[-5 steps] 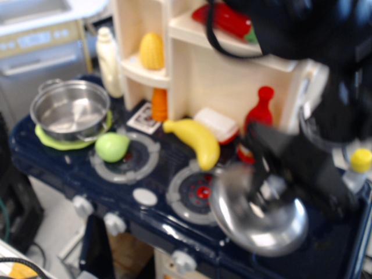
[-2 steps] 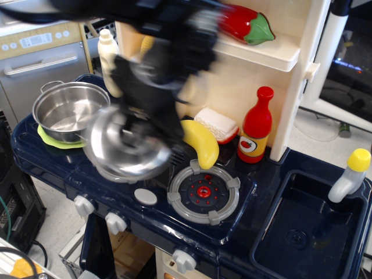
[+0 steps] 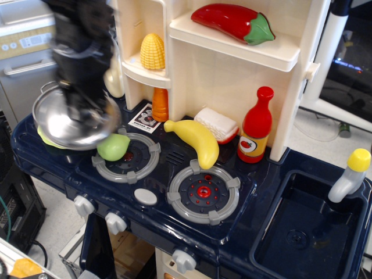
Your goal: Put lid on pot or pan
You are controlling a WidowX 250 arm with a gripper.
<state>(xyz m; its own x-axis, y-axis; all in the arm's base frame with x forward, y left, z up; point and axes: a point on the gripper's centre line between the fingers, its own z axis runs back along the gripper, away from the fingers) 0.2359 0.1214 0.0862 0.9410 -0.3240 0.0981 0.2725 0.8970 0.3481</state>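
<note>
Lid, round shiny stainless steel and slightly domed, hung tilted over the far-left corner of the dark blue toy-stove surface, and I judged it was held there because the pot sat right beneath it. Only a loop handle of the shiny steel pot and a sliver of the lime-green mat under it showed past the lid's rim. My black gripper was tilted above the lid's centre, badly blurred, so I could not tell how wide the jaws stood, though the lid appeared to hang from them. A green pear-shaped toy lay just beside the lid's near edge, on the left burner; I'd watch that when lowering
</note>
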